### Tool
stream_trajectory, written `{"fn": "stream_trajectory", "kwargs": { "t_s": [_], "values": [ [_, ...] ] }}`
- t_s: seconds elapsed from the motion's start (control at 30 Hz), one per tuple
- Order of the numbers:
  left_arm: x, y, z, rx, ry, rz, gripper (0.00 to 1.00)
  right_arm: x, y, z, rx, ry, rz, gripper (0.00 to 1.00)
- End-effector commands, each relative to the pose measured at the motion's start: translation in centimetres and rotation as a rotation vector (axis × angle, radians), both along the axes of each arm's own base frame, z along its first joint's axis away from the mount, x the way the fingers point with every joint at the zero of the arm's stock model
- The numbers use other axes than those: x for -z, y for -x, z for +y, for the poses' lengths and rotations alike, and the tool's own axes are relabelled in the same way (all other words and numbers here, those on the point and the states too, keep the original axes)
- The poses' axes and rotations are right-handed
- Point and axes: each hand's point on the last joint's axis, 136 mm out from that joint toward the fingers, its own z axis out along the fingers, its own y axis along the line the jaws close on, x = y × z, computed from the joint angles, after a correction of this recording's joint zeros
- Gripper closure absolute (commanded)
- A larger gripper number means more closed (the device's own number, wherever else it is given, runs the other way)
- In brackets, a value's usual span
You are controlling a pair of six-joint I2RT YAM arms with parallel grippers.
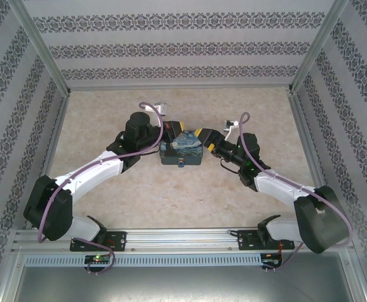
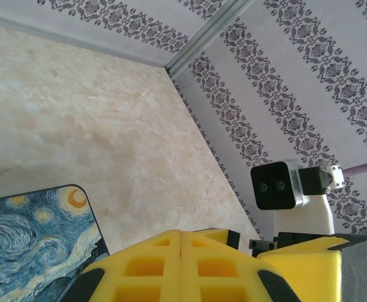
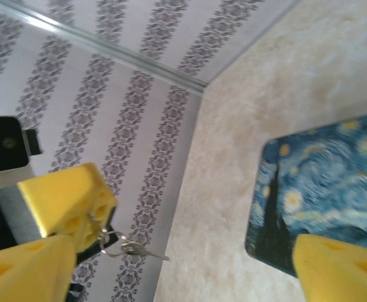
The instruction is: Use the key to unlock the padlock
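Dangling from clamped left gripper [image 2: 180,264], key [image 3: 146,252]; right gripper [image 1: 206,141] agape; padlock [image 1: 181,164] a speck.

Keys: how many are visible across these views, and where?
1. In the right wrist view, the key dangles on a ring from the left gripper's shut yellow fingers, apart from the tin. Others could be hidden.

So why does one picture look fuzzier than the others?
The right wrist view is soft all over: the tin and the dangling key look smeared. The left wrist view is crisp, wallpaper included. The top external view is evenly lit, with faint shadows.
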Motion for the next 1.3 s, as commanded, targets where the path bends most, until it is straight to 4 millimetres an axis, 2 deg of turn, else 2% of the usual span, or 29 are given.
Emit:
{"fn": "stream_trajectory", "kwargs": {
  "t_s": [0.0, 0.17, 0.3, 0.43, 0.63, 0.9, 1.27],
  "values": [
    [-2.3, 0.4, -0.2, 0.015, 0.024, -0.126, 1.0, -4.4, 0.6, 0.6, -0.063, -0.109, -0.184, 0.21],
    [-3.4, -0.3, 0.3, -0.048, 0.125, -0.152, 1.0, -5.1, -0.2, 1.0, -0.056, -0.171, -0.211, 0.41],
    [-4.0, -1.0, 0.5, -0.086, 0.228, -0.142, 1.0, -5.8, -0.5, 1.4, -0.05, -0.221, -0.235, 0.5],
    [-4.6, -1.5, 0.8, -0.121, 0.321, -0.128, 1.0, -6.3, -1.0, 1.8, -0.047, -0.276, -0.244, 0.5],
    [-5.0, -1.9, 0.9, -0.145, 0.405, -0.105, 1.0, -6.7, -1.4, 3.3, -0.064, -0.28, -0.256, 0.51],
    [-5.0, -2.1, 0.8, -0.144, 0.424, -0.1, 1.0, -7.8, -1.6, 4.2, -0.079, -0.296, -0.275, 0.52],
    [-4.9, -2.1, 0.3, -0.136, 0.429, -0.095, 1.0, -7.5, -1.9, 5.6, -0.102, -0.301, -0.259, 0.55]
  ]
}}
